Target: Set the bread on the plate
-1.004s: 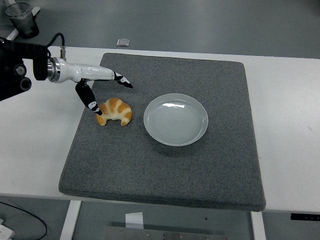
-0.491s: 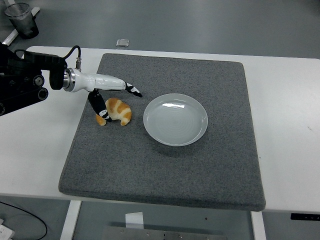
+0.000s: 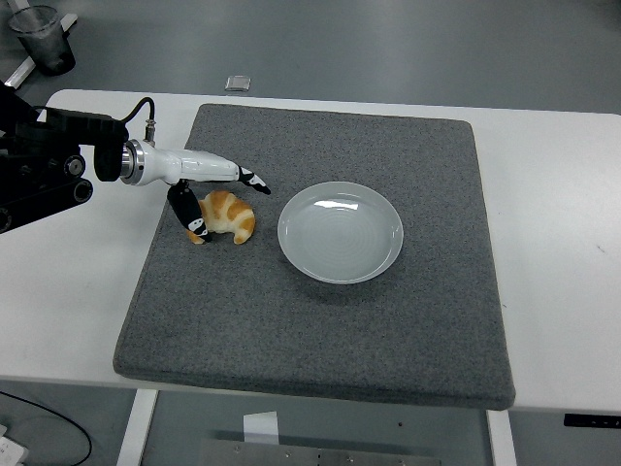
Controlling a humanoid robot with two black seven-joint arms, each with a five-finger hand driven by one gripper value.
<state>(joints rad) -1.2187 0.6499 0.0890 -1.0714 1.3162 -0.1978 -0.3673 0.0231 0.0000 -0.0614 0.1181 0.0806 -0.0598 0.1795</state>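
A golden croissant (image 3: 231, 216) lies on the grey mat (image 3: 320, 320), left of an empty white plate (image 3: 340, 231). My left hand (image 3: 228, 206) reaches in from the left and straddles the croissant. One black-tipped finger (image 3: 254, 179) stretches past the croissant's far side. The thumb (image 3: 196, 226) rests at its left end, touching or nearly touching it. The fingers are spread and do not close around the bread. The right arm does not show.
The mat covers most of the white table (image 3: 563, 243). A dark cup (image 3: 44, 37) stands beyond the table's far left corner. A small grey object (image 3: 239, 83) lies on the floor behind the table.
My left hand has moved right and down from the mat's left edge until it straddles the croissant. The croissant and plate have stayed in place.
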